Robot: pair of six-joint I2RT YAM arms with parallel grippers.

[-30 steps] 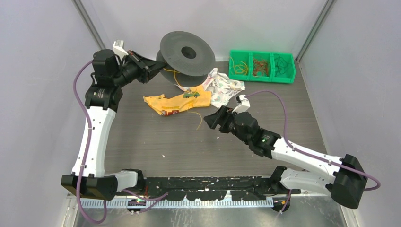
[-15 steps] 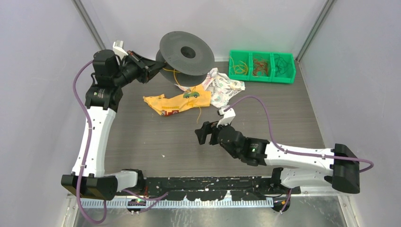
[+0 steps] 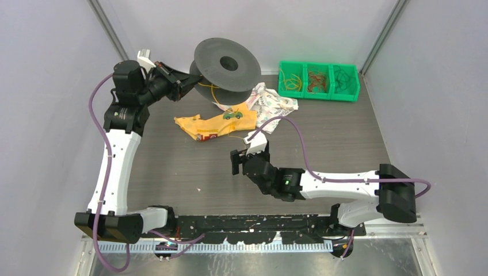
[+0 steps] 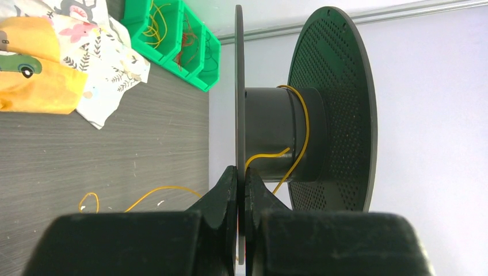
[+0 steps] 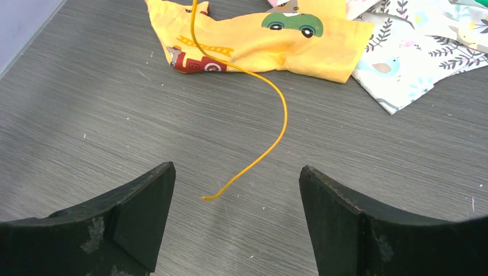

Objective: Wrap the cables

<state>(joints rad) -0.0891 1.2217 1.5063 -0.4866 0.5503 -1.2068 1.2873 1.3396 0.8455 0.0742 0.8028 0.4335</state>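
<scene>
Jaws: the right jaws are spread wide with nothing between them, held well above the bench [image 5: 103, 115].

The free end of the cable [image 5: 285, 115] hangs in the air above the bench just ahead of the opening. It sits between the two fingers' lines, nearer the finger on the left of the wrist view, and touches neither. From that end the strand runs away from the jaws, bows right, then swings back left and up over the yellow cloth [image 5: 259, 46]. Its long axis is roughly fore-and-aft to the jaws, so the closing line crosses it.

Judgement: a short advance should put the tail between the fingers. The strand is thread-thin and floppy, so it may slip out or get pushed aside.

The patterned white cloth [image 5: 414, 63] lies beside the yellow one, right of the strand and apart from it.

Farther back, the cable climbs to the black spool [image 3: 225, 63]. The left jaws are pressed together on the edge of its near flange. About one turn of yellow wire shows on the hub, so wrapping has barely begun. The left arm [image 3: 118, 155] is occupied and well apart from the free end. The right arm [image 3: 322, 181] is nearer, so the pickup falls to it.

Far right corner: a green bin [image 3: 320, 96] with three compartments, each holding further coils.
</scene>
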